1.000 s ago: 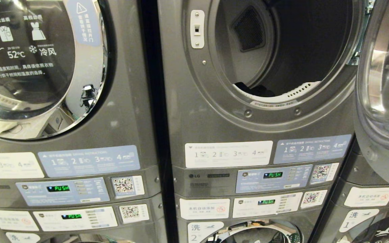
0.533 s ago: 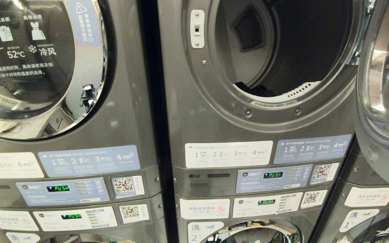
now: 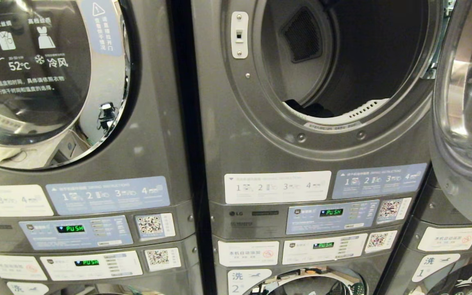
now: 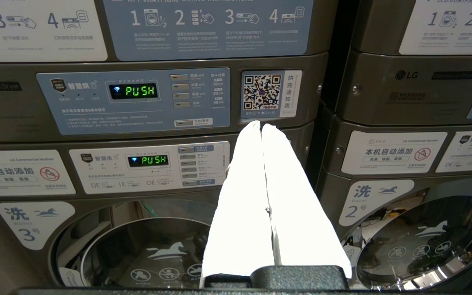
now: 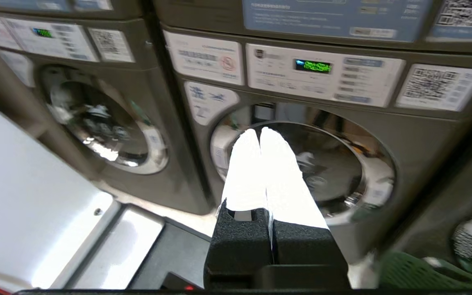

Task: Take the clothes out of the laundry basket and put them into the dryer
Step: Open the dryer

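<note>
The middle dryer point(image 3: 236, 164) stands with its round opening uncovered, and a dark piece of clothes point(image 3: 307, 109) lies at the drum's front lip. Its door point(image 3: 465, 102) hangs swung out on the right. Neither arm shows in the head view. In the right wrist view my right gripper point(image 5: 259, 132) is shut with nothing between its white fingers, pointing at the lower washer's glass door point(image 5: 334, 164). A green edge of the laundry basket point(image 5: 420, 274) shows low beside it. My left gripper point(image 4: 260, 125) is shut and empty, parked facing the control panels point(image 4: 133, 100).
A closed dryer point(image 3: 47, 82) stands to the left of the open one, and another stack point(image 3: 445, 254) to the right. The robot's white body point(image 5: 27, 196) and dark base point(image 5: 174, 250) lie close below the right gripper.
</note>
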Available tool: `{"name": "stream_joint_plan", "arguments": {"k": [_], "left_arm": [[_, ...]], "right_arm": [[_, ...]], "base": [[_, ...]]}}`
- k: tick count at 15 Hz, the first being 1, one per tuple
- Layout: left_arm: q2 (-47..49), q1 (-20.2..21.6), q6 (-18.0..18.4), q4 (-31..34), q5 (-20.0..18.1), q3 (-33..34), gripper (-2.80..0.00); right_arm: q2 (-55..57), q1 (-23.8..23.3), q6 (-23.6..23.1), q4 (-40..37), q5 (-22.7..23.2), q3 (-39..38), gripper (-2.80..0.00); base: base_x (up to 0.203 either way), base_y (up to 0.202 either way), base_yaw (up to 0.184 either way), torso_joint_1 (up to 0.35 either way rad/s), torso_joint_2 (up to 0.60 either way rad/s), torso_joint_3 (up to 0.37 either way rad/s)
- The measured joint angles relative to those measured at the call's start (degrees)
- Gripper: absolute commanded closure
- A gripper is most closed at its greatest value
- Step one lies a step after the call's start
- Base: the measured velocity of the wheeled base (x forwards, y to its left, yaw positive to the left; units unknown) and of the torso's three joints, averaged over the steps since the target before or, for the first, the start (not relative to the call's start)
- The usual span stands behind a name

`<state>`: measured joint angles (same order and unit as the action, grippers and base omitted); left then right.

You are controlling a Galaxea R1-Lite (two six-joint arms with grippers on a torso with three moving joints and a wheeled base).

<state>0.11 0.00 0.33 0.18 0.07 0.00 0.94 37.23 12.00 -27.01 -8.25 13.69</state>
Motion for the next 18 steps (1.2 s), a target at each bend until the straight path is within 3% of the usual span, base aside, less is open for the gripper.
{"name": "stream_joint_plan", "arguments": {"k": [2, 7, 9, 13, 16, 18], "left_arm": [[0.0, 0.0, 0.0, 0.0, 0.0, 0.0, 0.00], [0.0, 0.0, 0.0, 0.0, 0.0, 0.0, 0.00], [0.0, 0.0, 0.0, 0.0, 0.0, 0.0, 0.00], [0.0, 0.0, 0.0, 0.0, 0.0, 0.0, 0.00], [0.0, 0.0, 0.0, 0.0, 0.0, 0.0, 0.00], [0.0, 0.0, 0.1, 0.0, 0.0, 0.0, 0.00]], "right_arm": [[-0.6, 1.4, 2.4, 1.0, 4.0, -1.2, 0.00], [1.7, 1.9, 2.8, 1.7, 4.4, -2.0, 0.00], [7.0, -0.7, 2.4, 6.7, 4.5, -4.5, 0.00], [15.5, -18.4, -2.7, 25.1, 10.4, -11.5, 0.00], [14.9, -31.5, -4.7, 28.7, 11.9, -13.0, 0.00], [9.2, -35.0, -5.8, 29.3, 12.0, -13.4, 0.00]], "base": [[0.000, 0.000, 0.000, 0.000, 0.00, 0.000], [0.000, 0.000, 0.000, 0.000, 0.00, 0.000], [0.000, 0.000, 0.000, 0.000, 0.00, 0.000], [0.000, 0.000, 0.000, 0.000, 0.00, 0.000], [0.000, 0.000, 0.000, 0.000, 0.00, 0.000], [0.000, 0.000, 0.000, 0.000, 0.00, 0.000]]}}
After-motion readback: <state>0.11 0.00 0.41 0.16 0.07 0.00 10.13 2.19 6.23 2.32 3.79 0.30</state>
